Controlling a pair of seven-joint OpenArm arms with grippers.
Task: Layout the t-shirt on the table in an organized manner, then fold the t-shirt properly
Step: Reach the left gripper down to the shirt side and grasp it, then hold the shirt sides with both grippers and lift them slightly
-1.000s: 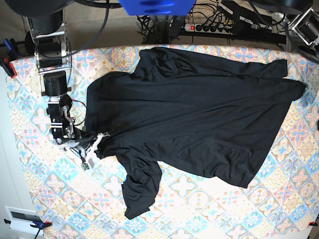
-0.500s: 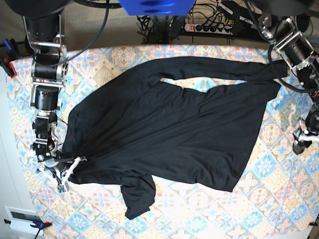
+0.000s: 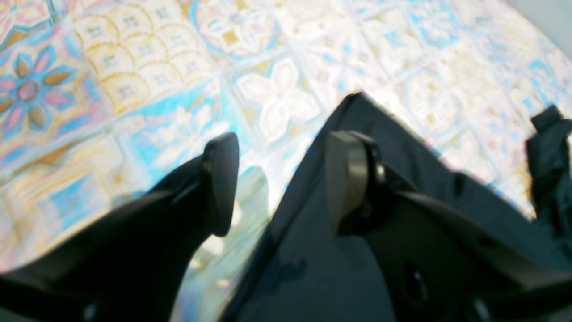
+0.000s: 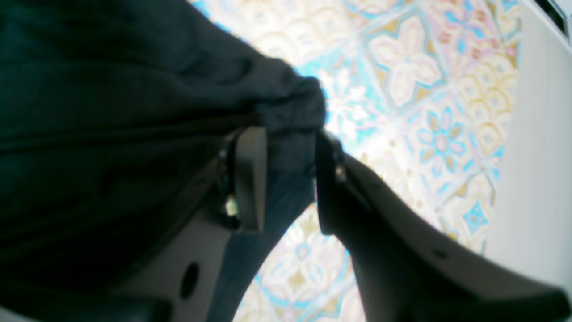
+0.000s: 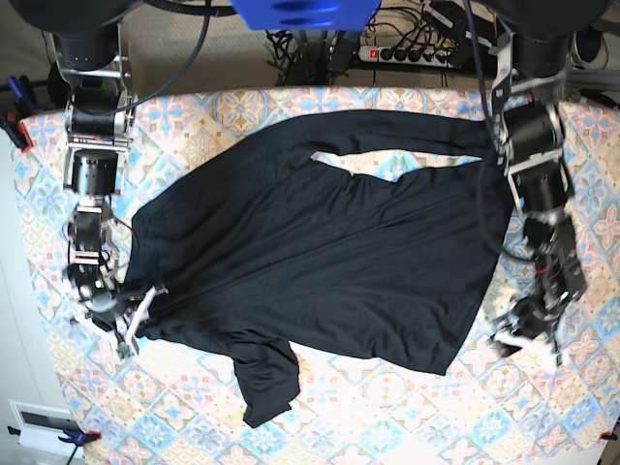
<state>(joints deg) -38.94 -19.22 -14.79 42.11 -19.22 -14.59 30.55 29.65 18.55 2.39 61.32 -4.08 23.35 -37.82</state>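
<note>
The black t-shirt (image 5: 320, 252) lies spread over the patterned table (image 5: 387, 392), one long sleeve along the far edge and the other bunched toward the near side. My right gripper (image 5: 134, 318) is at the shirt's left corner. In the right wrist view its jaws (image 4: 290, 179) stand apart with a bunch of black fabric (image 4: 286, 112) loose between them. My left gripper (image 5: 521, 341) is by the shirt's lower right hem. In the left wrist view it (image 3: 281, 179) is open, one finger over the fabric (image 3: 313, 268), the other over bare cloth (image 3: 134, 67).
A power strip (image 5: 407, 53) and cables lie behind the table's far edge. A black clamp (image 5: 15, 131) grips the left edge, and a white box (image 5: 39, 421) sits beyond the near left corner. The table's edge (image 4: 514, 134) runs close to my right gripper.
The shirt was dragged left and toward the near side by my right gripper, whose jaws have now parted. My left arm came down to the shirt's lower right hem.
</note>
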